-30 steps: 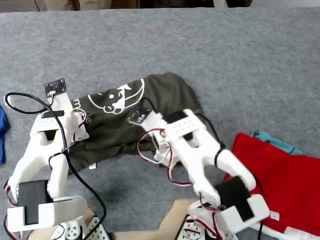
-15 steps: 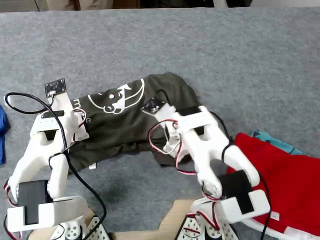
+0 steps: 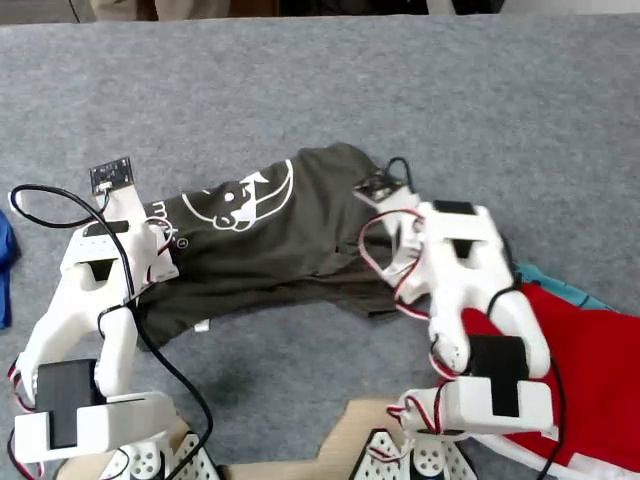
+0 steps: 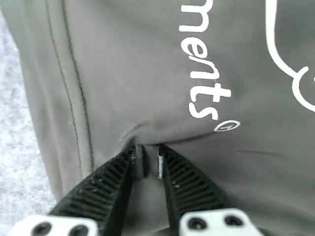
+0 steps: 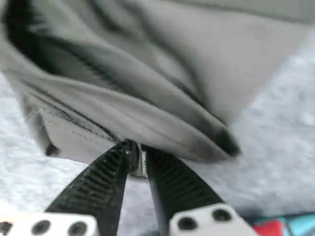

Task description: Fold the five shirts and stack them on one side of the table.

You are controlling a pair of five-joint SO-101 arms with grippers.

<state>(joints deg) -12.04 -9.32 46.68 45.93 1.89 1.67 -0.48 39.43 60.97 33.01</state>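
Two arms hold one olive shirt (image 3: 290, 225) on the grey bench (image 3: 450, 100).

The left gripper (image 4: 147, 164) is pressed together on a small pucker of cloth beside the white print. The right gripper (image 5: 135, 157) pinches a bunched fold at the shirt's opposite edge, near a folded red shirt (image 3: 590, 370) that lies over a teal one (image 3: 545, 280). The shirt lies mid-bench, crumpled along its near edge. This looks like the folding step for this shirt. The next move likely calls for both pinches to hold while the cloth is drawn flat, then folded evenly.
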